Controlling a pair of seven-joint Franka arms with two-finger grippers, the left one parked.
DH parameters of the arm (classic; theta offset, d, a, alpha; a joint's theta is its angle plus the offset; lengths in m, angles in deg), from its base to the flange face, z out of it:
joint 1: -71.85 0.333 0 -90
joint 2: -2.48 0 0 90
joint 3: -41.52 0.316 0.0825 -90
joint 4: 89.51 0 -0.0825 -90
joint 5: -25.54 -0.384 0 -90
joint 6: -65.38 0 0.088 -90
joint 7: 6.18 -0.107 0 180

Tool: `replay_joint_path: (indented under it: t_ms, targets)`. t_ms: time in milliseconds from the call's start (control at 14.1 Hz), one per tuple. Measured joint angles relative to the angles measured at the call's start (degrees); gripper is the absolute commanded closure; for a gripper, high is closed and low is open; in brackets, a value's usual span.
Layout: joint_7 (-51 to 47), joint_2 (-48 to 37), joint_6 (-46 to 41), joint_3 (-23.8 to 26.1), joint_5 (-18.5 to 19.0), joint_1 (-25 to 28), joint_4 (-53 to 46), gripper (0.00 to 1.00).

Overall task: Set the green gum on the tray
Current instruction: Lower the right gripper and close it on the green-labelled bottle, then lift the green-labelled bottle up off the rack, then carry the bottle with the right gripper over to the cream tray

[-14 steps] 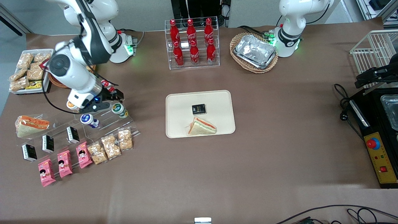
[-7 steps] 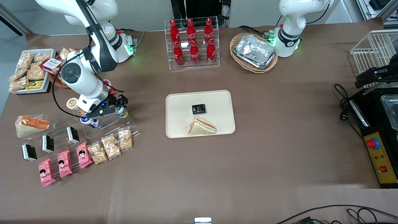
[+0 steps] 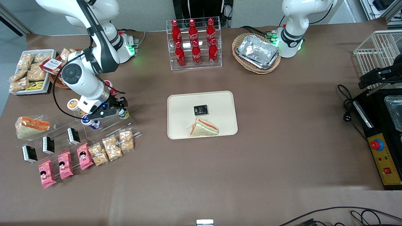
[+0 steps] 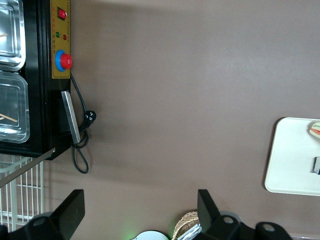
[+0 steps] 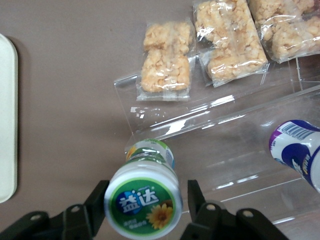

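Observation:
The green gum [image 5: 143,201] is a small bottle with a white lid bearing a green label and a yellow flower. It stands on a clear acrylic stand [image 3: 103,125], toward the working arm's end of the table. My gripper [image 5: 145,200] is down over it, open, with one finger on each side of the lid; one finger [image 5: 196,199] stands a little clear of it. In the front view the gripper [image 3: 121,111] hides most of the gum [image 3: 124,114]. The cream tray [image 3: 179,103] lies at the table's middle, apart from the gum; its edge shows in the right wrist view [image 5: 6,125].
A blue-lidded bottle [image 3: 89,121] and an orange-lidded bottle [image 3: 73,104] stand beside the gum. Snack packets [image 3: 111,146] lie nearer the front camera. A black box [image 3: 200,110] and a sandwich [image 3: 203,128] lie on the tray. A cola rack [image 3: 194,44] stands farther back.
My gripper has come almost straight down onto the green gum and now straddles its lid. The gum has not moved.

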Motion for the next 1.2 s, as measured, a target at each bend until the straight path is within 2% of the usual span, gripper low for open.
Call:
replay_joint_path:
  t_ms: [283,425,850,1205]
  targets:
    - [1.8,-0.3,-0.1,-0.9,0.0,-0.2,-0.3,0.71]
    - [4.5,-0.7,-3.4,-2.6,0.0,-0.3,-2.6,0.71]
    - [8.4,-2.1,-33.7,-6.0,0.0,-0.6,-23.9,0.71]
    - [9.9,-0.2,-48.5,-7.3,0.0,-2.0,-39.1,0.71]
